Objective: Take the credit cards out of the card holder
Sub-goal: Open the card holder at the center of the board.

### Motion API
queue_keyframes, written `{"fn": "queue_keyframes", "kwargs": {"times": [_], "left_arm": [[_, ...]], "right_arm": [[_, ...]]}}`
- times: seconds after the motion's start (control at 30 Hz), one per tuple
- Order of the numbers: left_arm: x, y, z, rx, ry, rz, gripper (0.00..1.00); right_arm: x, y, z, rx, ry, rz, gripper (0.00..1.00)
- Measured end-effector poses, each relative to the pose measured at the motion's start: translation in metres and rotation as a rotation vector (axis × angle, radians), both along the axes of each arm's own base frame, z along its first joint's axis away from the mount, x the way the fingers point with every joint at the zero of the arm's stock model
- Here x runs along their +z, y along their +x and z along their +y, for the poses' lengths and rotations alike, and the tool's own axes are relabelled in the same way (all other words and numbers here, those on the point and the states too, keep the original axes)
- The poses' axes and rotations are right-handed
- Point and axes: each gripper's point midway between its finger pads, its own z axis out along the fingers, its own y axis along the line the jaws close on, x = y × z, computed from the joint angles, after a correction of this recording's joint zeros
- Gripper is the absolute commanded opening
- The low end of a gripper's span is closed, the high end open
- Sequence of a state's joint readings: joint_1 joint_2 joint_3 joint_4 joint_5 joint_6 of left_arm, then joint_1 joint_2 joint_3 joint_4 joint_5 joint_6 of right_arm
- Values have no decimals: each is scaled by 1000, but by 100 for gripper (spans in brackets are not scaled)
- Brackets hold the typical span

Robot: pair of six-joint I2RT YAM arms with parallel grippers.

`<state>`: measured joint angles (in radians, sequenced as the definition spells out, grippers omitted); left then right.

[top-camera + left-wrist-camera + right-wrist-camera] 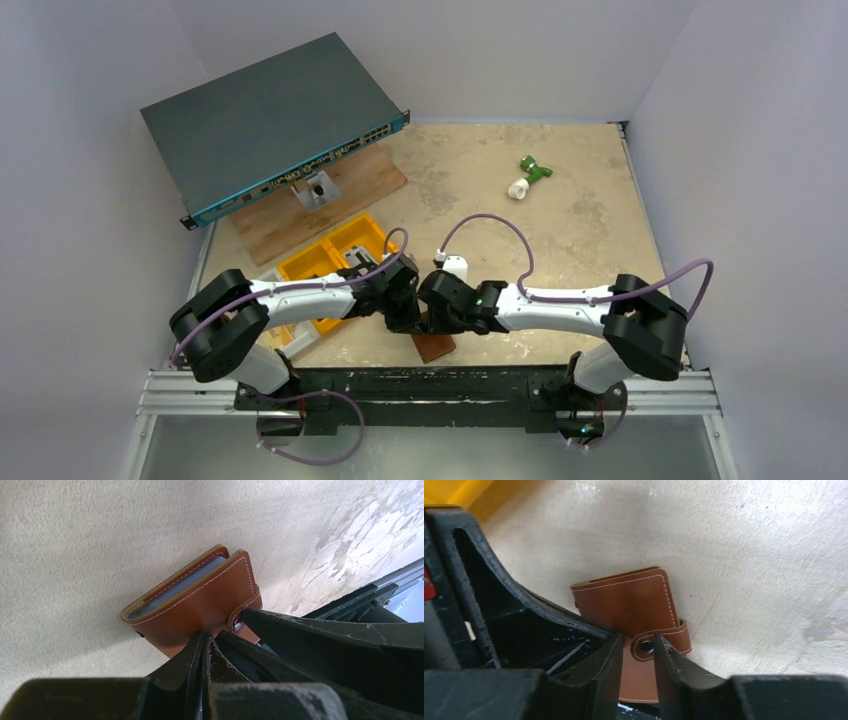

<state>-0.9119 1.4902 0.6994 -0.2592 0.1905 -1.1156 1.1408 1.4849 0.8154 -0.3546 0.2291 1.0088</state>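
Note:
The card holder (436, 347), a brown leather wallet, lies folded near the table's front edge between both arms. In the left wrist view the card holder (195, 600) shows pale grey-blue credit cards (181, 586) edge-on inside its fold. My left gripper (206, 637) is shut, its tips pressed against the leather cover; from above the left gripper (405, 320) sits over the wallet. My right gripper (638, 647) stands slightly open, its jaws either side of the snap tab (659, 639) on the card holder (634, 602). From above the right gripper (437, 318) meets the left one.
A yellow bin (325, 255) sits just behind the left arm, its corner (454, 490) in the right wrist view. A blue-grey network switch (270, 120) rests over a plywood board (330, 205) at back left. A green and white object (530, 175) lies at back right.

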Motion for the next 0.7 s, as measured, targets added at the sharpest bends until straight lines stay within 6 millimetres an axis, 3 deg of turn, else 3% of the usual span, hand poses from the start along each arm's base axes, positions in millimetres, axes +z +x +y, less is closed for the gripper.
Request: {"fn": "queue_keyframes", "kwargs": {"times": [0.3, 0.43, 0.7], "left_arm": [[0, -1, -1, -3, -9, 0, 0], [0, -1, 0, -1, -9, 0, 0], [-1, -1, 0, -1, -2, 4, 0]], "right_arm": [[-7, 1, -4, -3, -119, -50, 13], [-8, 3, -4, -2, -163, -78, 0], [-9, 5, 0, -19, -144, -94, 0]]}}
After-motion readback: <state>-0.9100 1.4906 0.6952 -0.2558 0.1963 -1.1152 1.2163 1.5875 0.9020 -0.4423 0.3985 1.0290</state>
